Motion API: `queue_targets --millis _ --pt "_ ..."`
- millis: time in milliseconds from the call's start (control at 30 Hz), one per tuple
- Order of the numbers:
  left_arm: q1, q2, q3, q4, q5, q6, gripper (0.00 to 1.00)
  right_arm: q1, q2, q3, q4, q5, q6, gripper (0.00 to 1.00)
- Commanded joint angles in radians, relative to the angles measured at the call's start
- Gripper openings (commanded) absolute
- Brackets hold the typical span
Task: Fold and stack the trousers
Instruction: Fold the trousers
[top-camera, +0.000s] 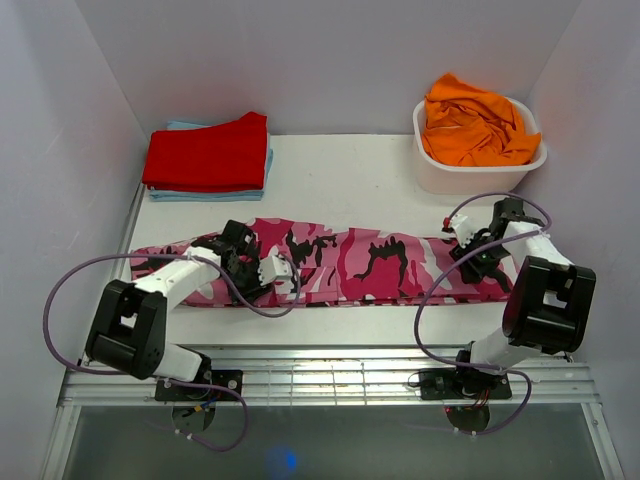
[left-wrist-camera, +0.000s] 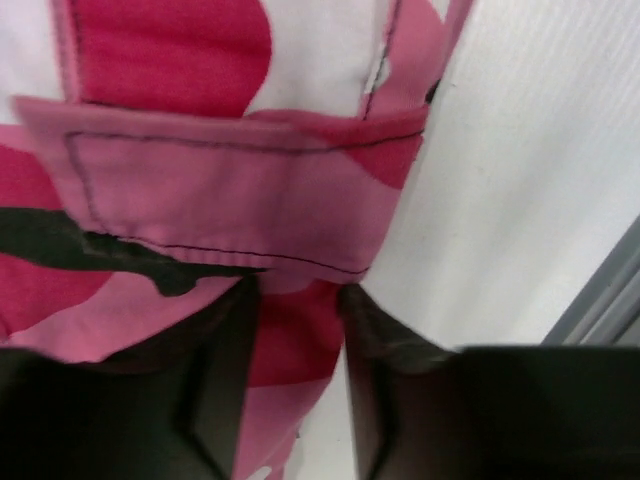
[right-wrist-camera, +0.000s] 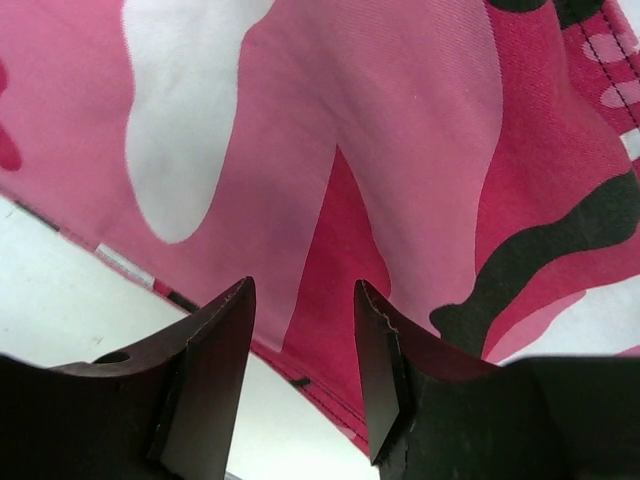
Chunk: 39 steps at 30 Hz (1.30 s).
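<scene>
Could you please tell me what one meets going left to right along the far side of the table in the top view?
A red garment lying on a blue one → a white tub holding an orange garment.

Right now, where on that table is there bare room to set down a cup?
The widest bare table lies behind the camouflage trousers, between the red garment and the white tub. A thin strip runs in front of the trousers, along the table's near edge. The middle is crowded: trousers span it, the left hand and right hand over them.
</scene>
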Motion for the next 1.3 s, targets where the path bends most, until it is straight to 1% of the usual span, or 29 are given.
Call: queue_targets --millis 0,33,67,100,133,167,267,300,367,433,500,533,600,633,700,733,767,800,833,867,900,967,1000,1033,1100,1167,1200,1233,1267 --pt "0.005 -0.071 0.07 0.084 0.039 -0.136 0.56 -0.001 0.054 -0.046 0.092 0.052 0.045 0.5" --pt "0.012 -0.091 0.095 0.09 0.043 -0.178 0.68 -0.012 0.066 -0.058 0.11 0.092 0.044 0.49" --pt "0.044 -0.121 0.145 0.092 0.054 -0.252 0.75 -0.021 0.09 -0.066 0.13 0.103 0.044 0.49" --pt "0.067 -0.128 0.168 0.089 0.071 -0.29 0.85 -0.03 0.101 -0.069 0.135 0.11 0.044 0.49" --pt "0.092 -0.133 0.19 0.09 0.077 -0.323 0.91 -0.052 0.112 -0.067 0.134 0.121 0.044 0.5" --pt "0.154 -0.135 0.222 0.087 0.083 -0.353 0.98 -0.063 0.124 -0.067 0.132 0.126 0.042 0.5" --pt "0.264 -0.122 0.245 0.096 0.112 -0.434 0.98 -0.1 0.121 -0.081 0.111 0.12 0.003 0.52" --pt "0.278 -0.1 0.248 0.105 0.115 -0.471 0.98 -0.1 0.114 -0.087 0.097 0.117 -0.008 0.52" --pt "0.289 -0.063 0.261 0.113 0.143 -0.518 0.98 -0.1 0.083 -0.1 0.055 0.068 -0.031 0.56" --pt "0.289 0.012 0.302 0.118 0.218 -0.583 0.98 -0.09 0.043 -0.098 0.003 0.014 -0.034 0.6" --pt "0.289 0.071 0.357 0.135 0.261 -0.632 0.98 -0.081 0.023 -0.096 -0.008 0.005 -0.024 0.61" --pt "0.289 0.127 0.374 0.142 0.287 -0.661 0.98 -0.077 0.016 -0.09 -0.027 -0.012 -0.024 0.64" --pt "0.289 0.18 0.397 0.191 0.334 -0.698 0.98 -0.075 -0.001 -0.067 -0.047 -0.024 -0.019 0.65" --pt "0.287 0.204 0.416 0.21 0.35 -0.713 0.93 -0.075 -0.006 -0.06 -0.061 -0.035 -0.015 0.66" --pt "0.285 0.279 0.426 0.259 0.342 -0.785 0.86 -0.077 -0.015 -0.026 -0.069 -0.044 0.001 0.68" --pt "0.285 0.311 0.443 0.26 0.323 -0.805 0.75 -0.077 -0.02 -0.015 -0.08 -0.049 0.007 0.7" --pt "0.285 0.374 0.449 0.259 0.292 -0.828 0.71 -0.077 -0.021 -0.003 -0.086 -0.049 0.015 0.71" --pt "0.287 0.402 0.456 0.242 0.208 -0.827 0.68 -0.077 -0.021 0.017 -0.089 -0.048 0.018 0.73" --pt "0.289 0.424 0.46 0.234 0.156 -0.825 0.66 -0.077 -0.024 0.025 -0.093 -0.031 0.019 0.8" --pt "0.304 0.442 0.46 0.23 0.114 -0.812 0.65 -0.08 -0.024 0.029 -0.1 -0.023 0.015 0.84" --pt "0.319 0.465 0.46 0.221 0.091 -0.802 0.66 -0.083 -0.024 0.035 -0.103 -0.015 0.009 0.87" --pt "0.363 0.483 0.474 0.211 0.069 -0.775 0.68 -0.098 -0.012 0.04 -0.11 0.003 -0.008 0.98" --pt "0.406 0.511 0.485 0.189 0.068 -0.731 0.69 -0.103 -0.006 0.039 -0.112 0.008 -0.013 0.98" --pt "0.419 0.526 0.5 0.173 0.065 -0.7 0.69 -0.109 0.015 0.035 -0.113 0.02 -0.016 0.98" --pt "0.433 0.548 0.538 0.141 0.051 -0.611 0.77 -0.113 0.038 0.034 -0.101 0.025 -0.013 0.98" --pt "0.431 0.543 0.551 0.133 0.074 -0.58 0.85 -0.118 0.077 0.031 -0.084 0.022 0.004 0.97" --pt "0.431 0.534 0.569 0.121 0.092 -0.575 0.94 -0.118 0.092 0.028 -0.075 0.023 0.018 0.96" --pt "0.431 0.502 0.578 0.112 0.117 -0.575 0.98 -0.116 0.121 0.022 -0.048 0.047 0.024 0.95" --pt "0.431 0.481 0.586 0.103 0.168 -0.58 0.98 -0.118 0.137 0.008 -0.029 0.067 0.031 0.95"
